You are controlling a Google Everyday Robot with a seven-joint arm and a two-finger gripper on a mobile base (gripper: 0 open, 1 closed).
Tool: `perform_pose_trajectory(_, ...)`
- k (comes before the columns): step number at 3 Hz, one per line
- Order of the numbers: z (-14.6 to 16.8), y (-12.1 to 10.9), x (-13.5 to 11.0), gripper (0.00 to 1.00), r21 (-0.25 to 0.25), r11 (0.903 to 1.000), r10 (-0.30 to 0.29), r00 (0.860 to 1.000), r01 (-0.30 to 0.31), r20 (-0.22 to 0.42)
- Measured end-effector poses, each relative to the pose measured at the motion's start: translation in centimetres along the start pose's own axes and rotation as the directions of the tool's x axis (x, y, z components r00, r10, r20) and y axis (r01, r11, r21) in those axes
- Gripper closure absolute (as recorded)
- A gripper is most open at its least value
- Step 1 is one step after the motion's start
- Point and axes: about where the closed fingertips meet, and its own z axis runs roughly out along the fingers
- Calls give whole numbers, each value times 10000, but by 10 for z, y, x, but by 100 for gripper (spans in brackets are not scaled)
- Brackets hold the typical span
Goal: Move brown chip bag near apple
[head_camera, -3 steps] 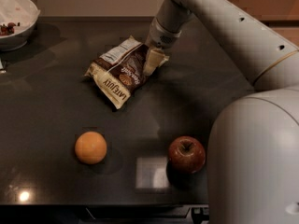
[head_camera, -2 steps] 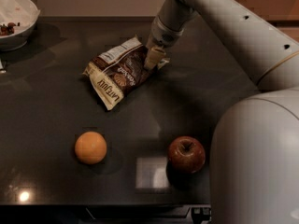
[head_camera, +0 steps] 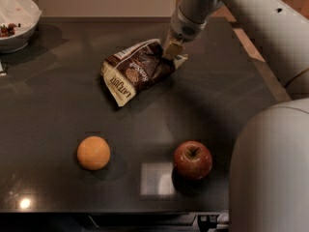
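The brown chip bag (head_camera: 136,71) lies tilted on the dark table, its right end pinched by my gripper (head_camera: 172,51). Its cream-edged lower left end rests on the table. The gripper is shut on the bag's right edge, at the back centre of the table. The red apple (head_camera: 192,159) with a short stem sits near the front edge, right of centre, well below the bag.
An orange round fruit (head_camera: 93,152) lies at the front left. A white bowl (head_camera: 14,21) with some food stands at the back left corner. The dark table (head_camera: 58,105) ends at the front edge; my arm and base (head_camera: 270,168) fill the right side.
The gripper has shut on the bag and pushed it a little to the right; the bag still lies on the table.
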Motion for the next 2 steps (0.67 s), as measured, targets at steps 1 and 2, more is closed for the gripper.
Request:
perform_pose_trajectory(1, -26, 12, 17, 100, 15, 9998, 198, 9997, -197, -156)
perform_pose_trajectory(2, -56, 32, 36, 100, 17, 9987, 501, 9982, -500, -333)
